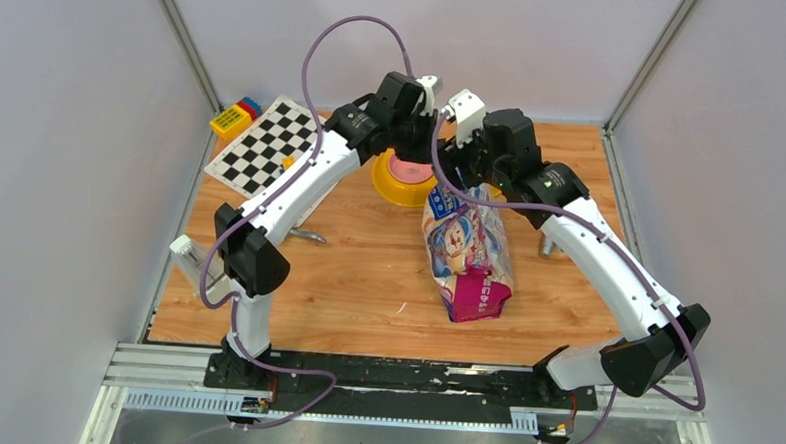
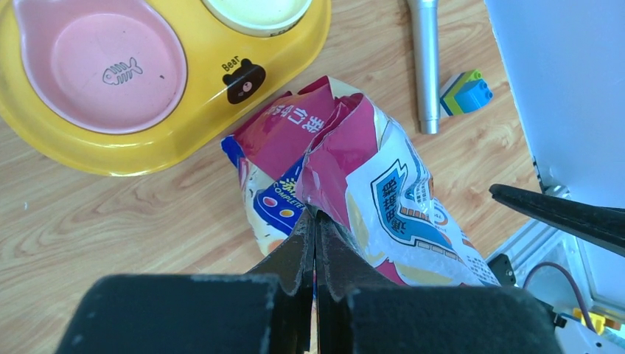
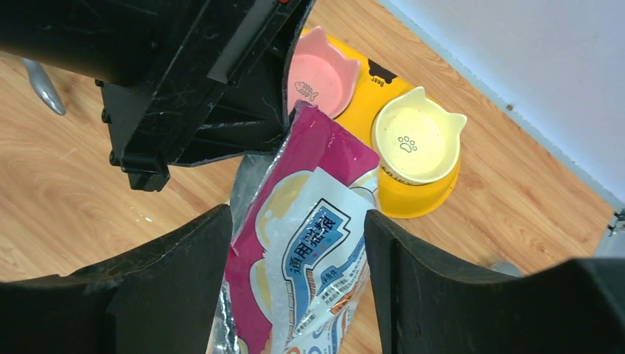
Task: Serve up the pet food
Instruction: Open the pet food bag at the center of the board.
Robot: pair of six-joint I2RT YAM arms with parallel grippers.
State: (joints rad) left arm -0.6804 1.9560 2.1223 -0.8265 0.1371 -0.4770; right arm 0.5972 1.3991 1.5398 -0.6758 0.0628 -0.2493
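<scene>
1. Left gripper: the jaws are pressed together, pinching a fold of the bag just below its magenta top edge.
2. Right gripper: the fingers are spread wide, one on each side of the bag's upper part. Whether the pads touch the foil cannot be told.
3. Both grippers meet over the far centre of the table, with the left gripper on the left and the right gripper just beside it.
4. Bag: glossy, printed in blue, white and magenta with a cartoon figure. Its far end is at the grippers, and its near end points toward the arm bases, right of centre.
5. Pet food: the pellets are hidden inside the bag. One dark speck lies in the pink bowl; what it is cannot be told.
6. Feeder: yellow, standing just beside the far end of the bag, on its left. It holds the pink bowl, marked with a fish, and a cream bowl, marked with a paw.
7. Metal rod: lies on the table with a small brick just beside it, both apart from the bag.
8. Checkerboard: lies flat at the far left, with coloured blocks at its far corner.
</scene>
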